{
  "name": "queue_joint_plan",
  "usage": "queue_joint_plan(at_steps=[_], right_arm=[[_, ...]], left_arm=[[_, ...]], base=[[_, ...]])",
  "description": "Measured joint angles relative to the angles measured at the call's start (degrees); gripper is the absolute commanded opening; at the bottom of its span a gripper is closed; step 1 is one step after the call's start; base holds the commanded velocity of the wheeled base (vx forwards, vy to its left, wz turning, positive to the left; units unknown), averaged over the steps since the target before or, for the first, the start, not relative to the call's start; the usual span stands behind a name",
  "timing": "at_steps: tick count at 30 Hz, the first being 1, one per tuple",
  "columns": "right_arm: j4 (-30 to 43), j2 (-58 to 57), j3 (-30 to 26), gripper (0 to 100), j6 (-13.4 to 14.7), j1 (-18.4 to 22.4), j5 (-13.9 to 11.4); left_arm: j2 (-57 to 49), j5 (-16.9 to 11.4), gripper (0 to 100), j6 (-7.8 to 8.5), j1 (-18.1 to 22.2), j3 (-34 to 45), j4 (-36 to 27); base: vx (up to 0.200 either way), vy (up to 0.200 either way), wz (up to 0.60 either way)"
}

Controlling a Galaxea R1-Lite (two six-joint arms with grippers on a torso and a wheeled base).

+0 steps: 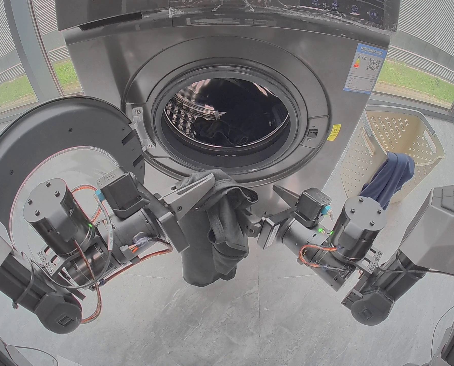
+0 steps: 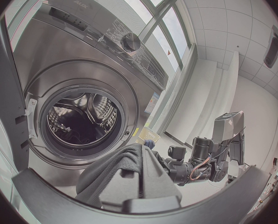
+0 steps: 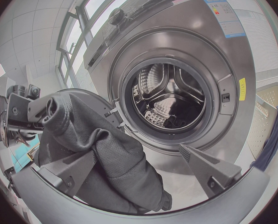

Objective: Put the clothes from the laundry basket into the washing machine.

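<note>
A grey marbled floor [image 1: 267, 326] crossed by thin joints is seen below. Tall dark-framed windows [image 2: 173, 28] are set at the back, and a strip of green grass [image 1: 415, 80] is seen through them. A ceiling [image 2: 232, 19] of white square panels is shown, with a dark fixture [image 2: 271, 52] mounted on it. A plain white wall [image 2: 204, 103] is set beside the windows.

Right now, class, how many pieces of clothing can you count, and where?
3. A grey garment hangs from the left gripper before the washing machine; a dark piece lies in the drum; a blue one drapes over the laundry basket. More may be hidden.
</note>
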State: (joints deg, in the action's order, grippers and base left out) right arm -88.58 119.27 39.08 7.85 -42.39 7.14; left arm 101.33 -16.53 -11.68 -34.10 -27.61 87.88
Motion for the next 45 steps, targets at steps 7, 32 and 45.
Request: queue_joint_plan(at_steps=[7,32,45], right_arm=[[0.0,-0.6,0.8,100,0.0,2.5,0.1],[0.0,6.4,1.1,100,0.1,2.9,0.0],[0.0,2.0,0.3,100,-0.4,0.9,-0.2]], left_arm=[[-0.1,0.0,0,0.0,0.0,0.1,0.0],[-0.3,-0.1,0,-0.15,0.0,-0.7,0.2],[-0.2,0.0,0,-0.15,0.0,-0.7,0.3]], base=[[0.0,0.0,0.0],[0.0,0.0,0.0],[0.0,0.0,0.0]])
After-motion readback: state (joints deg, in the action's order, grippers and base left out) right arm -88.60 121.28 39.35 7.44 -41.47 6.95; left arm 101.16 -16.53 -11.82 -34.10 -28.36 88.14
